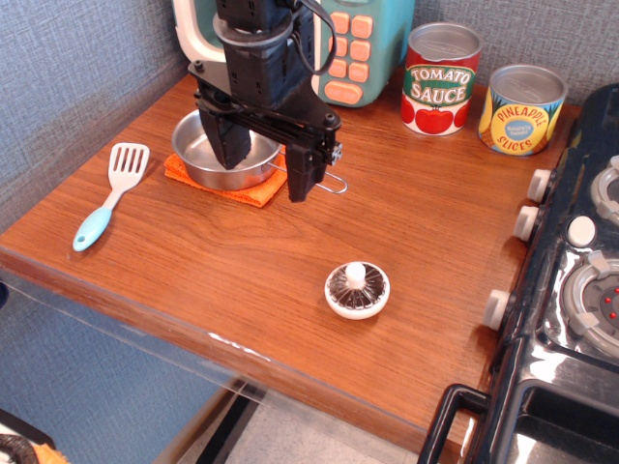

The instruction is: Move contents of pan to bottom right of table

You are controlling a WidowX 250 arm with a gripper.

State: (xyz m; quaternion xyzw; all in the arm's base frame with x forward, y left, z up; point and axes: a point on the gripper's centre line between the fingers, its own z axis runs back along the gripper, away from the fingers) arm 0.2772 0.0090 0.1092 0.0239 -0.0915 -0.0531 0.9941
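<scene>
The toy mushroom (357, 290) lies gills-up on the wooden table (426, 222), near the front edge and right of the middle. Its white stem knob points up. The steel pan (208, 153) sits on an orange cloth (250, 190) at the back left, partly hidden by my gripper; what shows of it looks empty. Its wire handle (334, 184) points right. My gripper (263, 162) hangs over the pan's right side, open and empty, well up and left of the mushroom.
A teal-handled white spatula (110, 191) lies at the left edge. A tomato sauce can (441, 78) and a pineapple slices can (521, 108) stand at the back right. A toy microwave (350, 43) is behind the pan. A black toy stove (571, 290) borders the right side.
</scene>
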